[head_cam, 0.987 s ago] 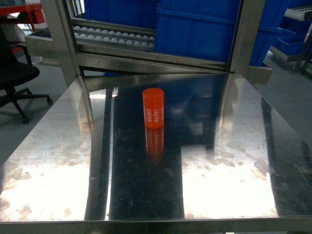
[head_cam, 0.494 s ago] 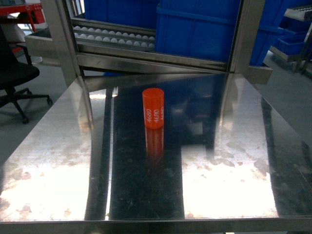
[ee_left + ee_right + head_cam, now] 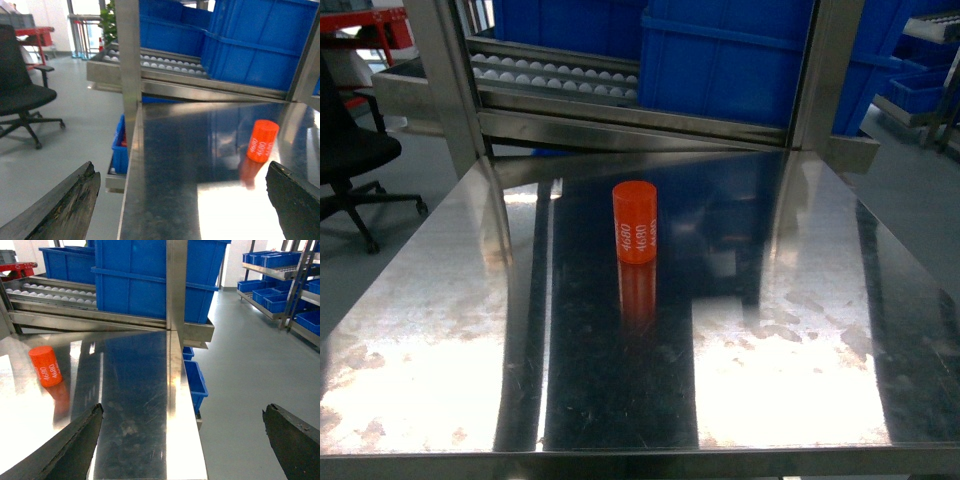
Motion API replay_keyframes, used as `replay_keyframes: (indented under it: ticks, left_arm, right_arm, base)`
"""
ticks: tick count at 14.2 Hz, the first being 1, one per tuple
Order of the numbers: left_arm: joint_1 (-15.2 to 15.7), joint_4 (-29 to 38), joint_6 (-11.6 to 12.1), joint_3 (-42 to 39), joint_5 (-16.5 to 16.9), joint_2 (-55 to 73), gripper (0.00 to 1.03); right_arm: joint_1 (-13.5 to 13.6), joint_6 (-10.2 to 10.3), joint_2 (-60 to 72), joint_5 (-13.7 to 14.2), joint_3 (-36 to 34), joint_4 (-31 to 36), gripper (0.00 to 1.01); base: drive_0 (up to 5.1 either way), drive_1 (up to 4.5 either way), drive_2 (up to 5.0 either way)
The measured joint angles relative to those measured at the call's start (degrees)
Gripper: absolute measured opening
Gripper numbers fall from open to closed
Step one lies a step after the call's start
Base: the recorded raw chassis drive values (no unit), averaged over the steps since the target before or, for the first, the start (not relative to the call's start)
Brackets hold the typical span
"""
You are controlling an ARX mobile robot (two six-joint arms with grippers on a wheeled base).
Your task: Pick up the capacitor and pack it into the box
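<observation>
Left gripper (image 3: 182, 200) agape; orange cylindrical capacitor (image 3: 634, 222) upright, glossy steel table (image 3: 440, 330)

Capacitor (image 3: 634, 221) standing alone mid-counter (image 3: 440, 340), bare steel lying on all sides; shelf frame (image 3: 620, 125) and blue bins (image 3: 720, 60) blocking behind.

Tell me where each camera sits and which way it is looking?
Head: up on the robot, slanting down at the steel table and the upright orange capacitor; no robot parts show.
Left wrist: off the table's left edge, looking across it; the open left claw frames the bottom, black chair at left.
Right wrist: off the table's right edge, looking along it and the floor; the open right claw frames the bottom.
Shared: all three show the capacitor and the blue bins. The box shows in none.
</observation>
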Motion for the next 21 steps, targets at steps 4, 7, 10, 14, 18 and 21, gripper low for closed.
replay_keyframes:
  ticks: [4,7,10,14,18,21]
  left_arm:
    - [-13.62,42.53,-1.07,12.07,-2.62,51.43,0.98]
    - [-17.59,46.31,-0.52,28.17,-3.58,81.13,0.98]
    - [-19.80,42.66,-0.94,41.46,-3.58,95.73,0.98]
    - [-21.44,36.57,-2.47,55.12,-3.15,106.64,0.98]
    - [-22.43,28.20,-4.70,69.68,-5.05,115.86,0.98]
    - [-22.80,22.56,-7.45,74.66,-6.12,118.92,0.81]
  right_arm:
    - [0.00,0.00,0.00,-0.02,0.00,0.02,0.98]
    - [0.00,0.00,0.00,-0.02,0.00,0.02,0.98]
    - [0.00,0.00,0.00,-0.02,0.00,0.02,0.98]
    - [0.00,0.00,0.00,-0.02,0.00,0.02,0.98]
    - [0.00,0.00,0.00,0.00,0.00,0.02,0.98]
    - [0.00,0.00,0.00,0.00,0.00,0.02,0.98]
  base:
    - [0.0,0.00,0.0]
    - [0.0,0.00,0.0]
    - [0.0,0.00,0.0]
    - [0.0,0.00,0.0]
    - [0.0,0.00,0.0]
    - [0.0,0.00,0.0]
